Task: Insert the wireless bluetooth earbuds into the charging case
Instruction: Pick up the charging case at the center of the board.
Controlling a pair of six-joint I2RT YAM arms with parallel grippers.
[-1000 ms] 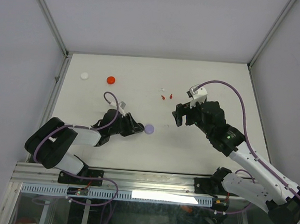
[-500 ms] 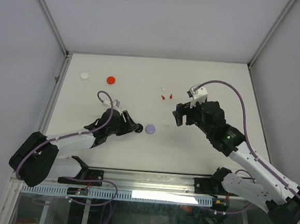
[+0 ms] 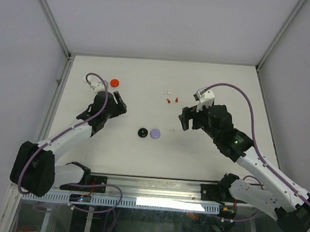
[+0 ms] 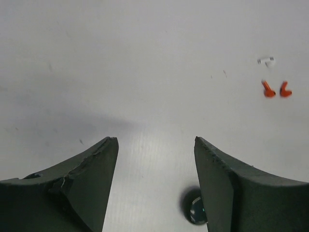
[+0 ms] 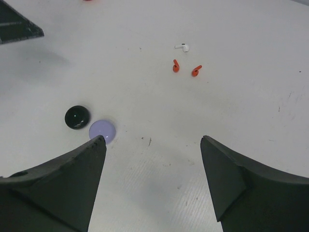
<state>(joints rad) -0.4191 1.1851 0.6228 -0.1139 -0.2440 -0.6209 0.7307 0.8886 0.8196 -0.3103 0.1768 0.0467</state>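
Right hand (image 5: 153, 137) stands wide open and empty, touching nothing, and it is the nearer one to the earbuds. 2 red earbuds (image 5: 175, 65) lie side by side in the upper middle of its wrist view, ahead of the fingers, stems slanting up the frame, with 1 white earbud (image 5: 183, 47) just beyond them. From above, they sit just up and left of that hand. At the upper left, well apart from them, the left hand (image 3: 115, 103) hangs near a red case (image 3: 114, 83), fingers parted with nothing between. At mid-bench (image 3: 211, 77), a black case (image 3: 142, 132) and a lavender case (image 3: 155, 133) lie just beside each other, lower left of the earbuds.
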